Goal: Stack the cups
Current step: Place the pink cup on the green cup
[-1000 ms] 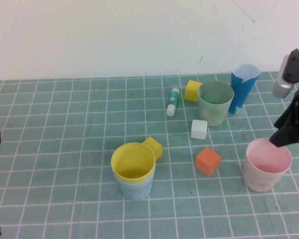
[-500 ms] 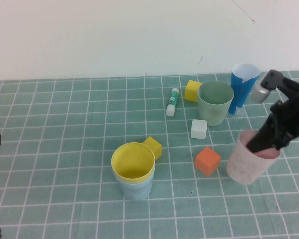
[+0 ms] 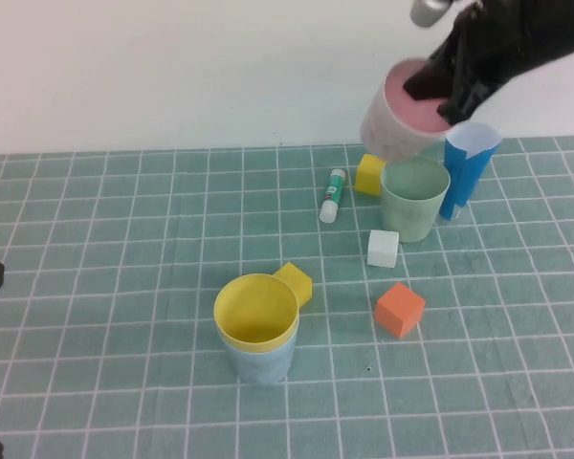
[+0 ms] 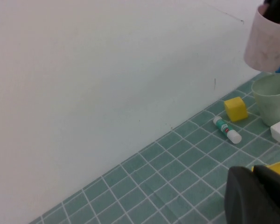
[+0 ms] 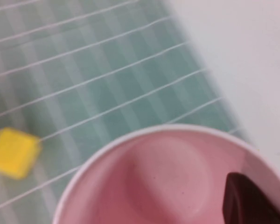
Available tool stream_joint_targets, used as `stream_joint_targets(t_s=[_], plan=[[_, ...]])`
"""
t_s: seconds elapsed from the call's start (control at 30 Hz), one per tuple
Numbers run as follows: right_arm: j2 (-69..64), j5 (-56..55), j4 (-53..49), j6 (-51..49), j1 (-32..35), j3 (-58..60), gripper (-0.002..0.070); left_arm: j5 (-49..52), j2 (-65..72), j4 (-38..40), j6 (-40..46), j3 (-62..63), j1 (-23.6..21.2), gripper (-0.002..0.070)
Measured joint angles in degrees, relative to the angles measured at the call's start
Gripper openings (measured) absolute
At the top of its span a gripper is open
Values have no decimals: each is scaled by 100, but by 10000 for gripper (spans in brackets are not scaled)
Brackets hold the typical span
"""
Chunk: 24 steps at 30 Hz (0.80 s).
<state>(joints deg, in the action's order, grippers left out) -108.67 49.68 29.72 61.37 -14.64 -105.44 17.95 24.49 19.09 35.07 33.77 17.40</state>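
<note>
1. Nearest to the robot, the left gripper [image 4: 256,196] is high up at the left edge of the green checked mat [image 3: 124,287], far from all the cups. Its fingers are closed together and hold nothing.
2. Next comes the yellow cup [image 3: 256,311]. It sits inside the light blue cup [image 3: 258,359], and both stand upright on the mat.
3. A yellow block [image 3: 295,283] sits just behind that stack, touching it or almost touching.
4. An orange block [image 3: 399,309] lies to the right of the stack, apart from it.
5. Further back is a white block [image 3: 383,248], just in front of the pale green cup [image 3: 414,196], which stands upright.
6. A glue stick [image 3: 332,195] lies on the mat to the left of the green cup, and a second yellow block [image 3: 369,174] sits between them.
7. A tall dark blue cone cup [image 3: 467,163] stands just right of the green cup.
8. Farthest back and high up, the right gripper [image 3: 438,88] holds the pink cup [image 3: 405,115] by its rim, one finger inside. The cup is tilted in the air above the green cup.
</note>
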Motion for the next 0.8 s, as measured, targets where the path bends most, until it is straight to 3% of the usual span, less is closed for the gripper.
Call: stream_joint_targets(t_s=[0.2,0.63,0.8], plan=[[-591,111,-581,-327,-10,-676,41,13,0,-126,0,0,0,1],[-1091,351,-868,-401,-19,-731,41,23,0,-513,0,0,0,1],[-1098,432,-881,-442,-19,-741,90,23,0,-523,0,0,0,1]])
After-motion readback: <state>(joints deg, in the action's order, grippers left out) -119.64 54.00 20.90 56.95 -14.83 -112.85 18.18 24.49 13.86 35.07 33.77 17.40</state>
